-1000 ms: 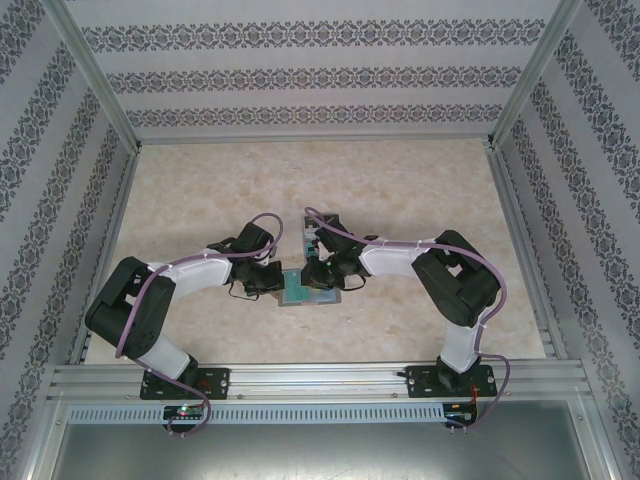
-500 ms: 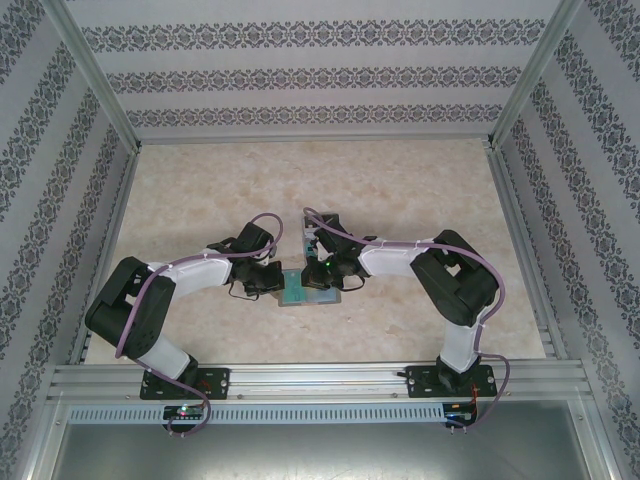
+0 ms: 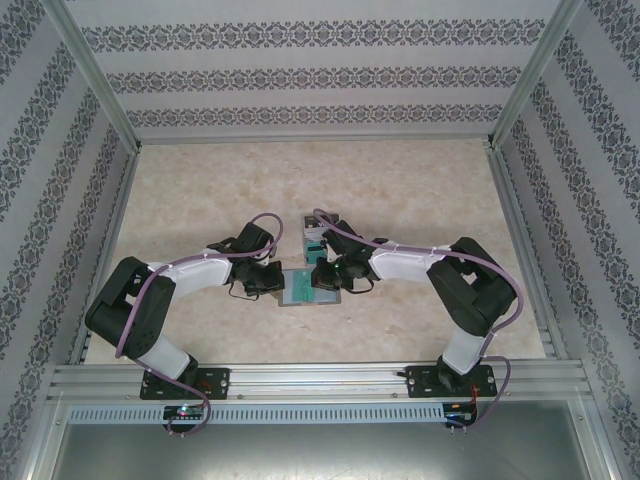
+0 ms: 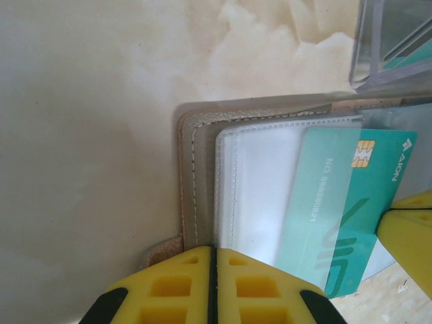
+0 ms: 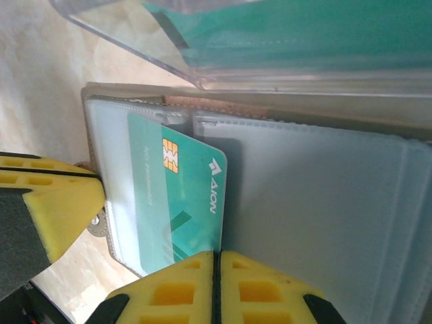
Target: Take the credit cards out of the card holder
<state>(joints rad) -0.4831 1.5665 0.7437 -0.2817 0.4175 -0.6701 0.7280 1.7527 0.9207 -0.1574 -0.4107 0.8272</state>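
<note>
Teal credit card (image 5: 177, 196): partway out of its clear sleeve (image 4: 256, 189), skewed, 1 end still tucked under the plastic, other end run in under the tips of the right gripper (image 5: 214, 287). Thin, flat, rounded corners; gold chip (image 5: 172, 156), pale logo and number line, darker diagonal stripes on the face. No bend visible.

Card holder (image 4: 197, 169): open flat on the marbled table (image 4: 88, 135), stitched grey-brown border, bluish-white pocket panels. Panel off to the side of the right jaws apparently empty, though hard to be sure through the plastic.

Right jaws: fully closed, no gap at the seam, just snapped to from a slight opening; card's near end directly under them. Judged a pinch on the card, not bare contact.

Left gripper (image 4: 213, 283): closed tight, tips down on the holder's outer edge by the snap tab, card a little off to 1 side of them. Pinning rather than gripping, by the look; nothing visible between the jaws.

Since 1 second ago, from above: right elbow and forearm swung outward, wrist drawn slightly back from the holder; left arm unmoved. More plainly exposed beyond the right jaws: clear plastic box (image 5: 128, 47) with more teal cards (image 5: 324, 27) in it.

Reading: grip taken and withdrawal begun, holder anchored by the other arm. Card not yet free; straight pull along the sleeve needed next, with risk of dragging the holder if the pin slips.
</note>
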